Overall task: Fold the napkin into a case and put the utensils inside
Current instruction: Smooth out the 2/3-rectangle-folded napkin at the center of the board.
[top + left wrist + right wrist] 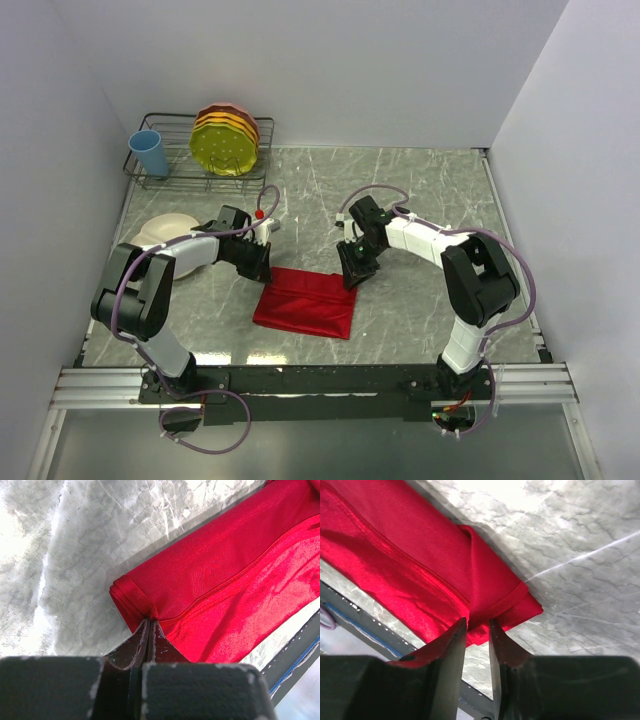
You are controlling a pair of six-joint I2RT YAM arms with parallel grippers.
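Napkin [305, 303] lies folded on the surface [420, 190] at centre frame. Left hand [264, 274] is clenched on its upper left corner; right hand [350, 280] is slightly open at its upper right corner. The cloth spreads below and between them.

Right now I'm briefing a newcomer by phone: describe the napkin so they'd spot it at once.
On the grey marble table, look at the near middle. The napkin lies there folded into a rectangle, left gripper and right gripper at its far corners. It is the only red, shiny cloth; its neighbours are a cream plate and a wire rack.
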